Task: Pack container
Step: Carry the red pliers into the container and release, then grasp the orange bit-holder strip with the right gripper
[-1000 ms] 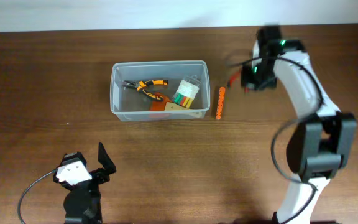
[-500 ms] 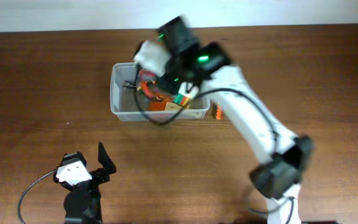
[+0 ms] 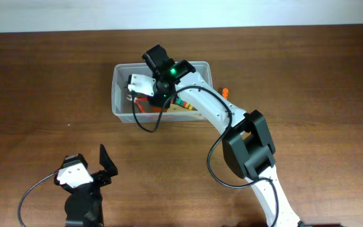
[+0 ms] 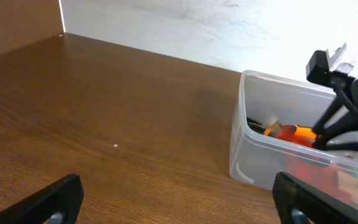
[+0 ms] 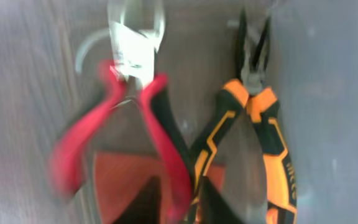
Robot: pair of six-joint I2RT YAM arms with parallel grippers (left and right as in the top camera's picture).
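Note:
A clear plastic container stands at the back middle of the table. My right gripper is inside its left half, opening to release red-handled cutters that hang blurred between the fingertips. Orange-and-black pliers lie in the container beside them, over an orange-red item. The left wrist view shows the container and the pliers from the side. My left gripper is open and empty at the front left.
An orange stick lies on the table just right of the container, mostly hidden by my right arm. A box with coloured pieces sits in the container's right half. Bare wooden table lies between the left gripper and the container.
My right arm swung from the table right of the container to over it and down into its left half, carrying the red cutters. The left arm has not moved.

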